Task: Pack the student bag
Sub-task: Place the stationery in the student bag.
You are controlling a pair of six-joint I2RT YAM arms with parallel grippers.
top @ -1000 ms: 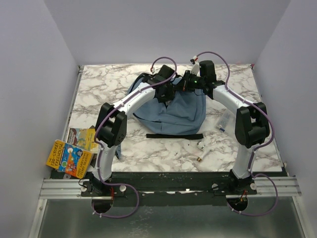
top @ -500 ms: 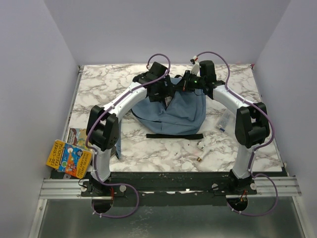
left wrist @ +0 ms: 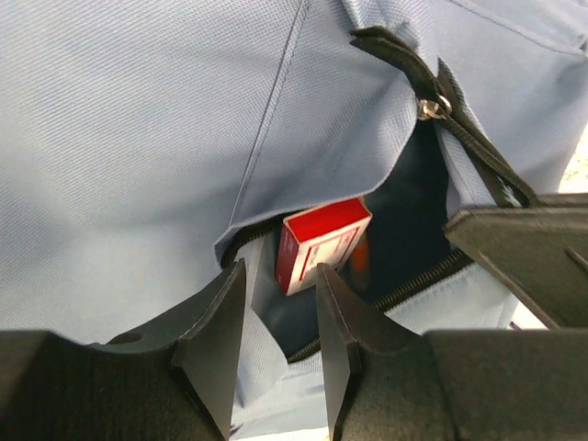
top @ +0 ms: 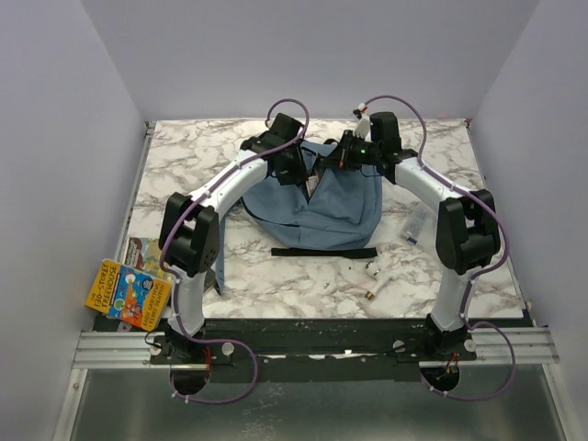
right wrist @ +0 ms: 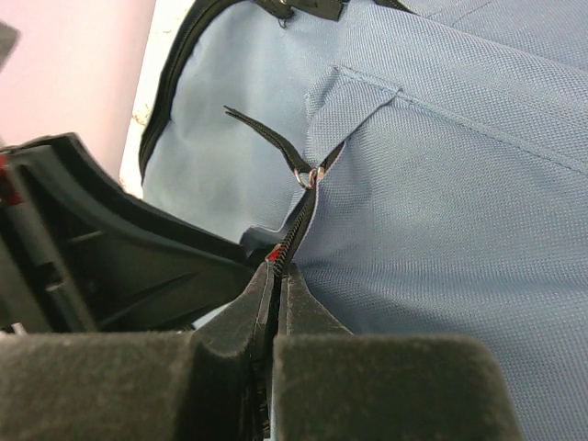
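Note:
The student bag (top: pixel 335 207), soft dusty-blue fabric, lies at the back middle of the marble table. Its zipped mouth gapes toward my left gripper (top: pixel 296 173). In the left wrist view a red and white box (left wrist: pixel 322 241) stands inside the bag's (left wrist: pixel 138 119) dark opening. My left gripper (left wrist: pixel 280 268) hovers just outside, jaws parted with nothing between them. My right gripper (top: pixel 334 163) is shut on the bag's zipper edge (right wrist: pixel 292 241) and holds it up; in its wrist view the fingertips (right wrist: pixel 278 262) pinch the zipper tape below a metal pull ring (right wrist: pixel 314 176).
Two colourful books (top: pixel 129 292) (top: pixel 152 250) lie at the table's left front edge. A black strap (top: pixel 323 252) runs in front of the bag. Small white items (top: pixel 377 271) (top: pixel 370 295) and a clear plastic piece (top: pixel 415 225) lie front right. Walls close in three sides.
My left arm has shifted only slightly and is still at the bag's mouth. Its jaws stand closer together than half a second ago. The right arm has not moved.

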